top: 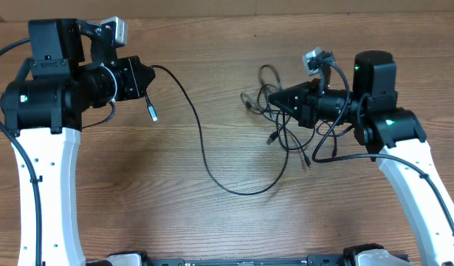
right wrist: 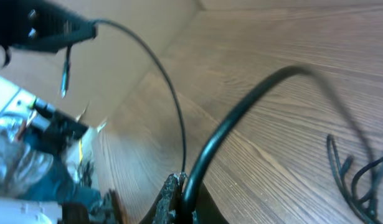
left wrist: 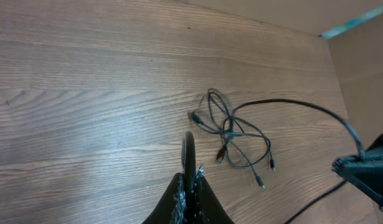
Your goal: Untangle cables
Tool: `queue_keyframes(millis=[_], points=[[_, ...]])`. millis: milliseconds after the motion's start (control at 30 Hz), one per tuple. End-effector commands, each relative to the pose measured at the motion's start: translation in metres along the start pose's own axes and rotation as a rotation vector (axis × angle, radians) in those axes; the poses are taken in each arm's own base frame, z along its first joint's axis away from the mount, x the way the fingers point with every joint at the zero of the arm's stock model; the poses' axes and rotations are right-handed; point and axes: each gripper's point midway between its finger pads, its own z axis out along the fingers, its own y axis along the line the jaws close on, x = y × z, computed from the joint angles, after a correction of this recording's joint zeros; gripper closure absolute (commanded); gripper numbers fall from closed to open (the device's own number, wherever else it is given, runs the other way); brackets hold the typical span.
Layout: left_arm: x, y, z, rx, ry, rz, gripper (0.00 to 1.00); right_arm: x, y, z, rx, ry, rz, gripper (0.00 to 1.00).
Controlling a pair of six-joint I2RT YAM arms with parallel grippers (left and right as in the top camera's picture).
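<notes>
Two pincers, both closed, one at each end of the job. On the left, the left gripper (top: 150,77) is pinched tight on the long cable (top: 204,148) close to its end, so a short tail with a silver-tipped plug (top: 153,111) dangles just below the fingers. In the left wrist view the fingers (left wrist: 192,186) are pressed together with that black strand poking up between them.

From there the long cable sweeps away to the right and toward the near edge of the table (top: 212,44) in a wide slack loop, then climbs back to the right gripper. Its long run hangs in the air between the two grippers, left to right — that is the line a pull would have to follow, I'd say.

The tangle sits well apart from the left gripper and on the table well below the raised right gripper (top: 271,98), plainly the nearer arm. That one is clamped shut too, and its wrist view shows a black strand rising out from between its fingertips (right wrist: 172,190) — a strand of the tangle, as far as I can judge.

No tray, box or bin shows in any view.
</notes>
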Motion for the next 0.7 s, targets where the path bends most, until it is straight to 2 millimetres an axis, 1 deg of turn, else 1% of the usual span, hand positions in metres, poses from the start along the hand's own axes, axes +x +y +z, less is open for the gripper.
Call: queue_keyframes(millis=[0, 67, 133, 200, 233, 267, 333, 367, 400, 433, 467, 500, 567, 600, 633, 667], points=[[0.004, -0.009, 0.006, 0.059, 0.028, 0.019, 0.96, -0.003, -0.069, 0.005, 0.297, 0.001, -0.136, 0.96], [0.005, -0.010, 0.006, 0.064, 0.029, 0.019, 0.96, -0.008, -0.101, 0.011, 0.395, -0.013, -0.147, 0.90], [0.005, -0.011, 0.006, 0.066, 0.030, 0.020, 0.96, -0.007, -0.121, 0.027, 0.390, -0.019, -0.152, 0.89], [0.006, -0.013, 0.007, 0.070, 0.033, 0.025, 0.96, -0.003, -0.121, 0.046, 0.277, -0.022, -0.160, 0.91], [0.006, -0.014, 0.007, 0.072, 0.034, 0.028, 0.96, -0.001, -0.115, 0.056, 0.185, -0.027, -0.168, 0.91], [0.006, -0.015, 0.008, 0.073, 0.035, 0.030, 0.96, 0.002, -0.103, 0.064, 0.068, -0.031, -0.178, 0.92], [0.006, -0.014, 0.008, 0.073, 0.035, 0.035, 0.96, 0.007, -0.090, 0.070, -0.051, -0.029, -0.184, 0.94], [0.006, -0.015, 0.008, 0.073, 0.035, 0.042, 0.96, 0.008, -0.089, 0.071, -0.054, -0.025, -0.180, 0.93], [0.006, -0.014, 0.008, 0.072, 0.035, 0.048, 0.96, 0.011, -0.088, 0.072, -0.057, -0.014, -0.166, 0.86], [0.006, -0.014, 0.008, 0.070, 0.034, 0.048, 0.96, 0.012, -0.088, 0.072, -0.057, -0.011, -0.162, 0.84], [0.005, -0.013, 0.008, 0.065, 0.031, 0.049, 0.95, 0.020, -0.086, 0.075, -0.061, 0.019, -0.130, 0.81], [0.004, -0.011, 0.008, 0.055, 0.027, 0.051, 0.96, 0.028, -0.089, 0.078, -0.035, 0.047, -0.102, 0.80], [0.004, -0.011, 0.010, 0.053, 0.029, 0.051, 0.95, 0.038, -0.101, 0.082, 0.058, 0.086, -0.075, 0.75], [0.004, -0.010, 0.013, 0.054, 0.034, 0.051, 0.94, 0.039, -0.111, 0.081, 0.116, 0.094, -0.070, 0.74], [0.005, -0.011, 0.015, 0.056, 0.041, 0.050, 0.92, 0.040, -0.118, 0.080, 0.158, 0.097, -0.070, 0.68], [0.005, -0.011, 0.019, 0.058, 0.049, 0.050, 0.90, 0.040, -0.125, 0.078, 0.200, 0.100, -0.070, 0.65]])
